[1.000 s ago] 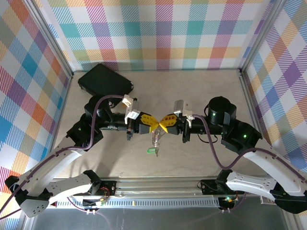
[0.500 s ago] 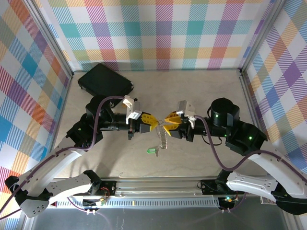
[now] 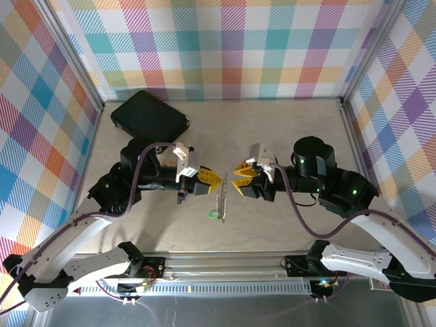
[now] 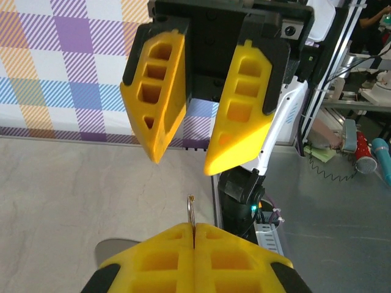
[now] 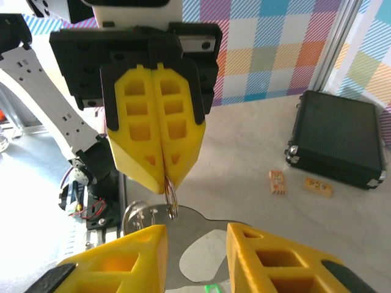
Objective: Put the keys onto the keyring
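1. Compared with a second ago, my right gripper point(image 3: 238, 176) is no longer clamped at the centre against the left one. It is now sitting spread and pulled back to the right, apart from the keyring point(image 3: 220, 199).
2. My left gripper point(image 3: 212, 180) is staying pressed together and is pinching the keyring's top edge alone. It has shifted slightly left and lower in the top view.
3. The keyring is hanging edge-on under the left fingertips at the centre of the top view, between the two grippers. Its lower end is near a green piece point(image 3: 214, 215) on the table point(image 3: 286, 129); I can't tell if they are touching.
4. Both arms are reaching in from the bottom corners, elbows bent outward, fingers pointing at each other across the centre.
5. In the left wrist view my closed fingers are sitting at the bottom edge, with the keyring point(image 4: 191, 210) sticking up from their seam. The right gripper point(image 4: 183, 143) is facing me in the upper half, jaws gaping.
6. In the right wrist view the left gripper point(image 5: 164, 171) is sitting closed at centre-left, with the keyring point(image 5: 170, 196) under its tip and a key point(image 5: 139, 213) hanging at lower centre. A black case point(image 5: 339, 140) is at the right, with small tags point(image 5: 278, 181) beside it.
7. The tag markings are too small to read.
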Motion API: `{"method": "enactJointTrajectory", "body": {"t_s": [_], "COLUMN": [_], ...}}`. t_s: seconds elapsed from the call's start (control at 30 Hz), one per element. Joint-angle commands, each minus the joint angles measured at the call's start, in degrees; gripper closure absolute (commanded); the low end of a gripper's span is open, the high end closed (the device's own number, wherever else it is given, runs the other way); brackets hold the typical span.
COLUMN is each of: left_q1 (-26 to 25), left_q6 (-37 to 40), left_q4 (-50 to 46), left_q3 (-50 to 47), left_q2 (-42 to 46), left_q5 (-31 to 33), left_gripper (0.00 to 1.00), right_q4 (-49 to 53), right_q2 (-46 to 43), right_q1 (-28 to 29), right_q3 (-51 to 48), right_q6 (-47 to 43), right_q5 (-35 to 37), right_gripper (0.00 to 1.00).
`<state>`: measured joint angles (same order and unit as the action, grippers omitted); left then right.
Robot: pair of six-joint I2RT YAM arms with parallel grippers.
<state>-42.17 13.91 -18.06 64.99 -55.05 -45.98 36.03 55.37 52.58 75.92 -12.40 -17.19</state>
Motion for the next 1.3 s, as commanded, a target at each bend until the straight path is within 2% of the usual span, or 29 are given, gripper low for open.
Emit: {"method": "enactJointTrajectory", "body": {"t_s": [0.0,0.33,0.6,0.73,0.97,1.13,1.27], "left_q1": [0.58,0.59,0.54,0.58,0.55,0.53,0.53], "left_q6": [1.68,2.48,3.10,3.14,3.19,3.05,2.89], "left_q4": [0.42,-0.48,-0.96,-0.95,-0.92,-0.35,0.21], "left_q3": [1.98,2.33,2.35,2.42,1.99,1.81,1.45], "left_q2": [1.44,1.93,1.88,1.67,1.75,1.69,1.52], "left_q5": [-1.52,-1.61,-1.66,-1.83,-1.64,-1.58,-1.11], "left_gripper": [1.00,1.00,1.00,1.00,1.00,1.00,1.00], "right_q4": [0.76,-4.31,-6.24,-6.21,-5.67,-5.83,-5.91], "right_q2": [-0.17,0.62,2.73,3.75,4.02,4.15,3.54], "right_q1": [0.33,0.33,0.33,0.33,0.47,0.61,1.28], "right_q3": [1.19,-1.21,-1.40,-1.29,-1.49,-1.78,-2.49], "right_q6": [-0.36,0.62,1.24,0.90,-0.47,-1.31,-2.51], "right_q5": [-2.36,-8.12,-7.75,-7.61,-7.83,-8.52,-6.88], "right_gripper": [0.69,0.65,0.66,0.71,0.90,0.99,1.00]}}
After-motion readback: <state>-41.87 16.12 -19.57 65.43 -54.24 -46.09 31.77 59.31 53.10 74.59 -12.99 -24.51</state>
